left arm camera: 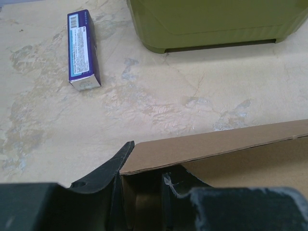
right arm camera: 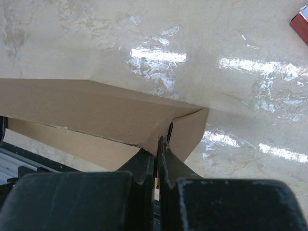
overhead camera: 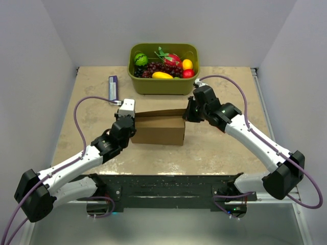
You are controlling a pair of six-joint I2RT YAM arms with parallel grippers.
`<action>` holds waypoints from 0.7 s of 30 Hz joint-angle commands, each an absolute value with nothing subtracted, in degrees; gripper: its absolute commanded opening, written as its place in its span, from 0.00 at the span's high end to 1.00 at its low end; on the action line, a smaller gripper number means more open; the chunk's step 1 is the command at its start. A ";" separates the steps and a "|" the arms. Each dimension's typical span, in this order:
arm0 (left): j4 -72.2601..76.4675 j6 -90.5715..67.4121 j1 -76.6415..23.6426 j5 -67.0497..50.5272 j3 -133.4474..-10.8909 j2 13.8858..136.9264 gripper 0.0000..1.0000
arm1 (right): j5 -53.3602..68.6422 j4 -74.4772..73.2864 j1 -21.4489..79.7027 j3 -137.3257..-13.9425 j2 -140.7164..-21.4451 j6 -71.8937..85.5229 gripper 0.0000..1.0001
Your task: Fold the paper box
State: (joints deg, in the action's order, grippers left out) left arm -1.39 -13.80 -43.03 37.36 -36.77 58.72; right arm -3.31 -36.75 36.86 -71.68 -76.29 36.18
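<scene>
Because the plain brown die-cut cardboard paper box (overhead camera: 159, 127) is thin sheet stock, I judge it light and fairly stiff across its panels. It should hinge readily at the scored creases and crush or tear easily at a corner. So light a thing could also slide on the beige stone-patterned counter (overhead camera: 225, 148) if pushed from 1 side only. It sits near the middle of the counter, between the 2 arms and just in front of the olive-green plastic tub of fruit (overhead camera: 163, 84), apart from it. Its walls are partly raised, and a long rear panel stands above the front. A small purple carton (overhead camera: 113, 88) lies on the counter to its left rear. The sensible holds look to be the flap edges and end walls close to a crease, pinched flat, not the middle of a panel.

At the box's left end the left fingers (left arm camera: 113, 168) stand narrowly apart astride the end wall, 1 outside against the cardboard and 1 inside with a gap showing. Whether they truly clamp the wall I cannot tell. That arm reaches forward low, its wrist roughly level. At the right end the right fingers (right arm camera: 144, 166) are pressed together on a folded corner flap, the sheet nipped between them. That forearm angles in from the right, its wrist bent down toward the box.
</scene>
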 commanded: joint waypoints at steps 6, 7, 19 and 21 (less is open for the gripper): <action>-7.12 -13.54 -46.67 28.48 -36.04 61.87 0.92 | 9.41 -19.34 39.73 -75.06 -72.42 43.68 1.00; -7.03 -13.54 -46.76 28.56 -36.04 62.05 0.92 | 9.06 -19.51 39.73 -75.58 -72.51 43.68 1.00; -7.03 -13.54 -46.76 28.57 -36.12 62.49 0.92 | 8.26 -19.95 39.11 -75.41 -71.81 43.68 1.00; -7.03 -13.54 -46.76 28.65 -36.12 62.40 0.92 | 7.21 -21.09 39.11 -75.93 -71.54 42.63 1.00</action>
State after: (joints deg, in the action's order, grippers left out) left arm -1.37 -13.82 -43.62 38.35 -36.91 59.11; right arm -3.42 -36.40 36.82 -71.16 -75.66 37.71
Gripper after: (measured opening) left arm 0.283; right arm 0.017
